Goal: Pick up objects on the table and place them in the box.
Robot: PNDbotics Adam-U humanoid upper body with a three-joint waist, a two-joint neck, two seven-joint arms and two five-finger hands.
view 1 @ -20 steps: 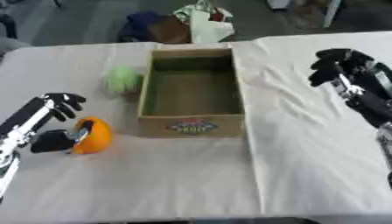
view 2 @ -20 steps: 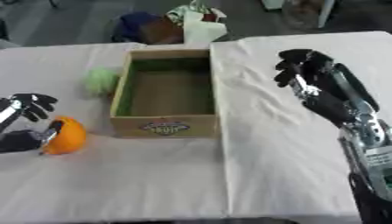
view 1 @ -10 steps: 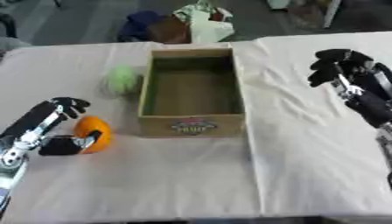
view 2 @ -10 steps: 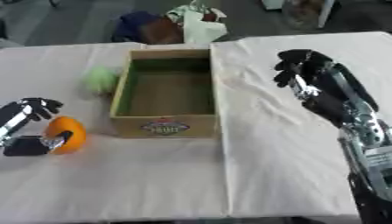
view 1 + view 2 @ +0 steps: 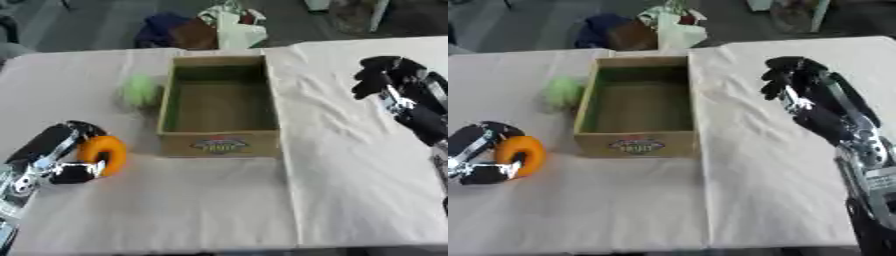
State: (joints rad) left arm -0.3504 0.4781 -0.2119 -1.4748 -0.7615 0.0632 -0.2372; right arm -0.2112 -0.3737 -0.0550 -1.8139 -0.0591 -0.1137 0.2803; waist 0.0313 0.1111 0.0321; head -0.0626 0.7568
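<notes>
Orange ball held at table's left edge, left hand curled round it. Green thing just left of box, box empty. Right hand idle at right, fingers bent, holding nothing. Risk: ball rolling out during lift, or striking box wall if carried low.

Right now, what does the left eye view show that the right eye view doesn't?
Left eye only: more of the left forearm and more cloth left of the left hand. Right eye only: more of the right arm below the right hand, down to the bottom edge. Both: the left hand curled round the orange object, the green object beside the empty box.
</notes>
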